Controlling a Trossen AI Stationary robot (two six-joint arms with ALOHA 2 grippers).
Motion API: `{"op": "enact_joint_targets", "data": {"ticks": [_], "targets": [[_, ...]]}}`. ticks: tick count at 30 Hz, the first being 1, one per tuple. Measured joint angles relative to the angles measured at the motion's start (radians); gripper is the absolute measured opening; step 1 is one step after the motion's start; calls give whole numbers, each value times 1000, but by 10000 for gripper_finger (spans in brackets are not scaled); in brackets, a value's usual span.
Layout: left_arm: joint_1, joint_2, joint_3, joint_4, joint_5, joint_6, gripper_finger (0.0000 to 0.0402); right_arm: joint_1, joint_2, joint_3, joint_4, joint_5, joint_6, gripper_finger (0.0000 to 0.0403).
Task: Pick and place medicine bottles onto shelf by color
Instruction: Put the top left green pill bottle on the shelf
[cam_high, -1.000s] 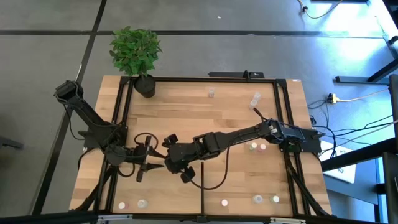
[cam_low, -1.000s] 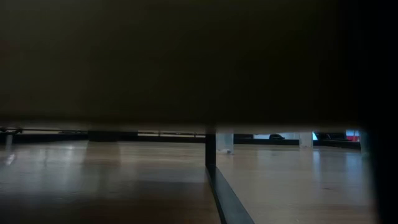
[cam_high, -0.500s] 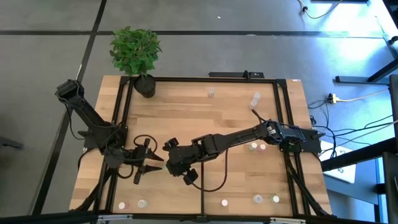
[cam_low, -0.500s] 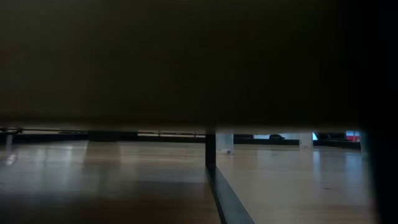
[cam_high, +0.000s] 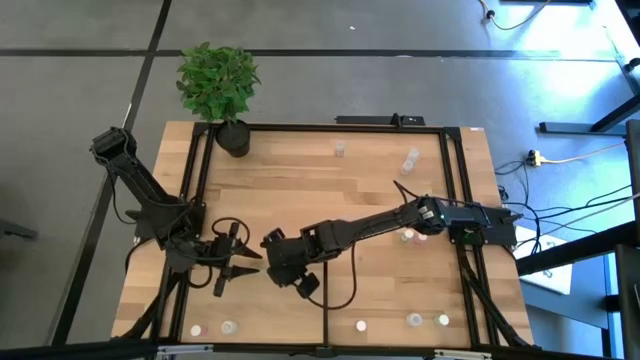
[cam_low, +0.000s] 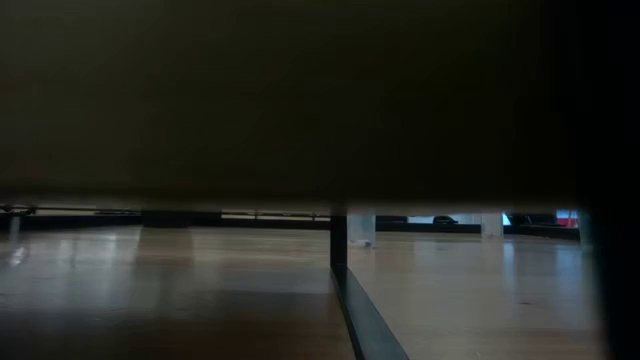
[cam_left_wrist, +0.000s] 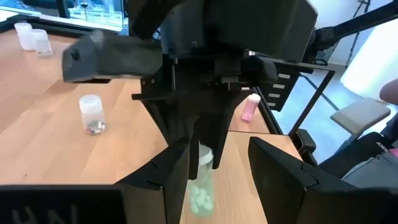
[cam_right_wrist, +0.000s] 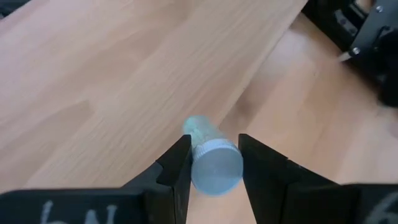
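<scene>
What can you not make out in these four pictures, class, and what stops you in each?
- Low view: a dark mass fills the upper picture; both arms hidden.
- High view: bottles along the shelf front too small to tell colours.
- High view: right end effector hides its held bottle.
- Left wrist view: the right end effector blocks the far table.

Daylight fell evenly on the surface (cam_high: 300, 180) in the high view, with a bluish glare beyond its far right corner. The low view was mostly dark, a blurred mass filling its upper half. Both wrist views were bright, their foregrounds out of focus.
</scene>
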Motion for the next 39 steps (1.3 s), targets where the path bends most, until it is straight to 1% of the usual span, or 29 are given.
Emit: {"op": "enact_joint_targets", "data": {"ticks": [6, 12, 18, 22, 29, 34, 39], "targets": [[0, 0, 0, -4, 0, -26, 158, -7, 1, 0, -3, 11, -27, 123], [10, 30, 0, -26, 0, -27, 158, -8, 1, 0, 9, 111, -39, 123], [24, 86, 0, -32, 0, -32, 158, -10, 1, 0, 9, 116, -45, 123], [24, 107, 0, -56, 0, -80, 158, -18, 1, 0, -6, 116, -45, 123], [23, 113, 0, -60, 0, -124, 158, -77, 1, 0, -23, 145, -45, 123], [23, 113, 0, -60, 0, -126, 158, -128, 1, 0, -23, 137, -17, 123], [23, 113, 0, -60, 0, -130, 158, -186, 1, 0, -51, 14, 77, 123]]}}
